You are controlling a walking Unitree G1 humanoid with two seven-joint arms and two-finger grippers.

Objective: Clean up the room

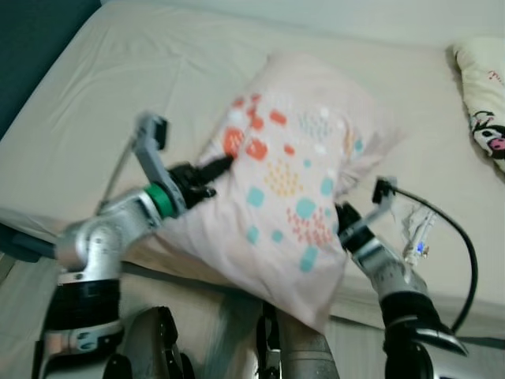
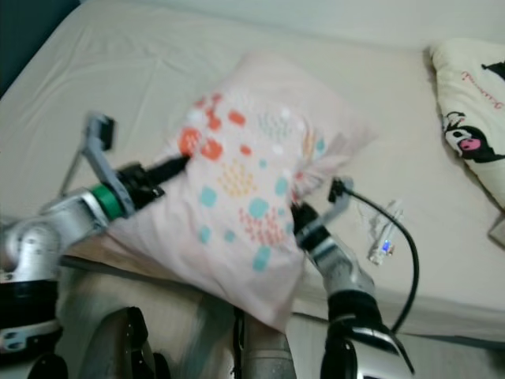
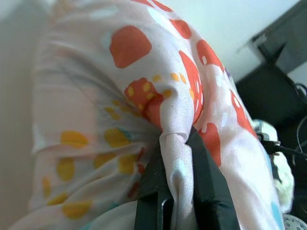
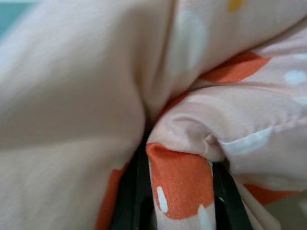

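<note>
A pale pink pillow (image 1: pixel 292 174) with orange, teal and yellow spots is held up over the near edge of the bed (image 1: pixel 118 103). My left gripper (image 1: pixel 215 170) is shut on a fold of its cover at the left side; the pinched cloth (image 3: pixel 175 143) runs between the black fingers (image 3: pixel 208 177). On the right side my right gripper (image 1: pixel 343 212) is shut on another bunch of the pillow's cloth (image 4: pixel 184 182). The pillow's lower corner hangs down past the mattress edge toward my body.
The bed has a cream sheet. A second pillow (image 2: pixel 473 118) with a black-and-white cartoon print lies at the far right. A small clear item (image 2: pixel 383 233) with a blue light lies on the sheet by my right arm. A dark blue wall (image 1: pixel 31 47) borders the bed's left.
</note>
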